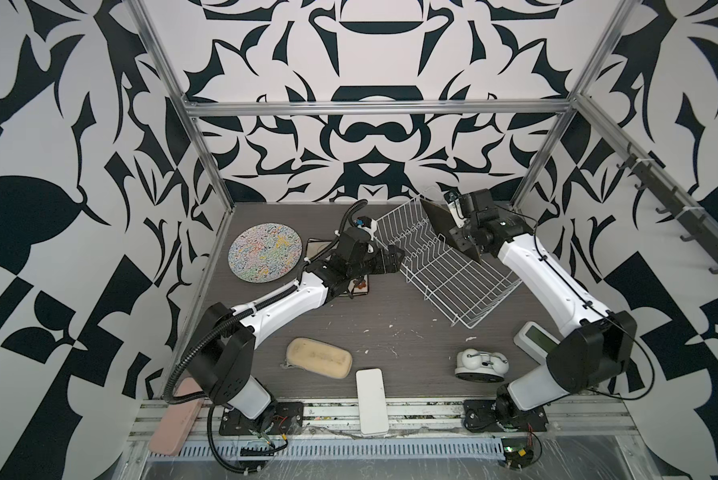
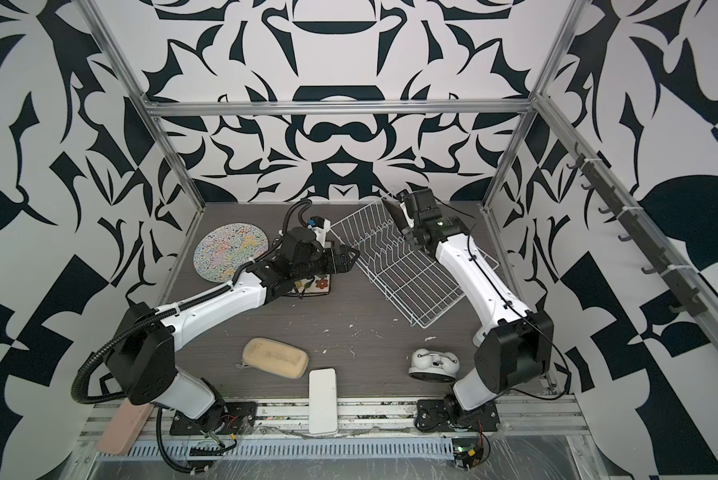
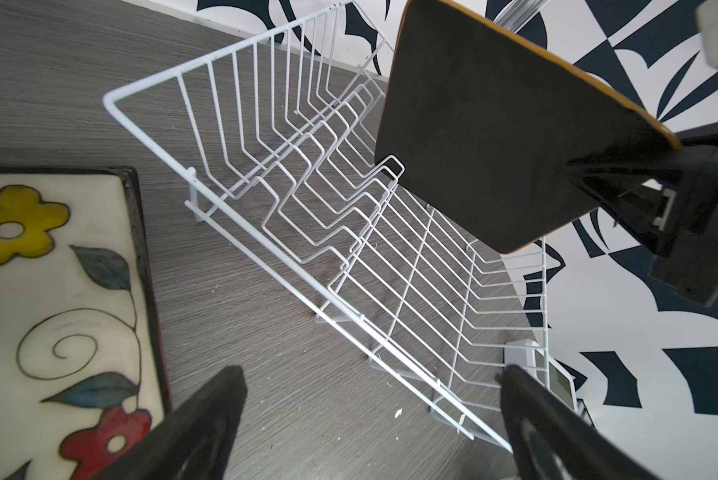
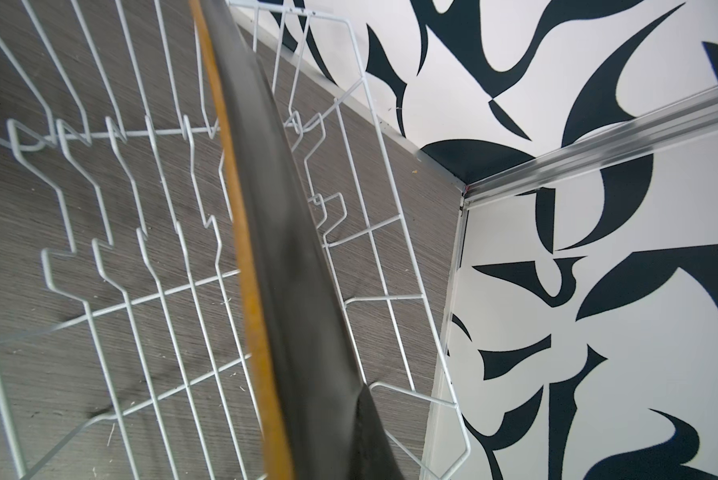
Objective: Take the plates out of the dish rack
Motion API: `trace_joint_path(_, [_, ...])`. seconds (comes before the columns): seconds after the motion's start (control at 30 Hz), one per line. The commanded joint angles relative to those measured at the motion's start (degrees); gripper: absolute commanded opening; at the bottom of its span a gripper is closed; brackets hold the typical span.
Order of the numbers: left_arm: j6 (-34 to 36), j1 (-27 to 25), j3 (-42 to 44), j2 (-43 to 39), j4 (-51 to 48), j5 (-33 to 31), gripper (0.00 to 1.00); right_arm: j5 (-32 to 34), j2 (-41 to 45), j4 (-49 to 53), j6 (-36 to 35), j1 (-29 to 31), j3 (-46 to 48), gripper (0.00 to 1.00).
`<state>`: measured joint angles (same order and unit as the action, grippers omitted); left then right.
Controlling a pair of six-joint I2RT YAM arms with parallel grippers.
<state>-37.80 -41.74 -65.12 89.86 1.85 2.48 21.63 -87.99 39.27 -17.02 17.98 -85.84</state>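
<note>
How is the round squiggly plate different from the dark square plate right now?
The round plate is multicoloured; the dark plate is square, near-black with an orange-brown edge. The round plate lies flat on the table, left of the dish rack; the dark plate is held steeply tilted over the rack, gripped by the right hand. Both are shallow plates.

The left gripper (image 3: 367,376) is holding its jaws wide apart. The right gripper (image 3: 594,166) is pinching a dark plate (image 3: 494,124), with its arm reaching far out.

Dark plate (image 3: 494,137) tilted above white rack (image 1: 444,270) — round plate (image 1: 264,252), floral plate (image 3: 58,311) flat.
</note>
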Motion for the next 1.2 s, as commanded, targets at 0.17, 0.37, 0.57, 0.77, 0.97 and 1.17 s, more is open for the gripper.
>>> trace_joint_path(0.17, [-3.9,1.8,-0.1,1.5,4.5,2.9,0.99,-1.4,7.9,-10.9,2.5,0.4,-0.2,0.0])
trace_joint_path(0.37, [-4.9,4.4,1.4,-0.7,4.5,2.0,0.99,-1.6,14.1,-14.0,3.9,0.5,3.3,0.0])
trace_joint_path(0.57, [-5.3,6.1,2.0,-2.5,4.9,2.8,0.99,-2.0,21.0,-17.8,5.3,0.4,7.8,0.0])
trace_joint_path(0.77, [-6.4,6.7,1.0,-2.3,3.1,3.4,0.99,-7.6,27.1,-23.4,9.1,0.5,12.9,0.0])
trace_joint_path(0.97, [-9.9,7.9,2.8,-2.5,6.5,5.5,0.99,-13.7,29.4,-27.9,15.3,0.4,15.7,0.0])
trace_joint_path(1.17, [-10.4,8.6,3.1,-3.3,6.5,5.8,0.99,-18.7,30.9,-34.2,23.8,-0.2,19.0,0.0])
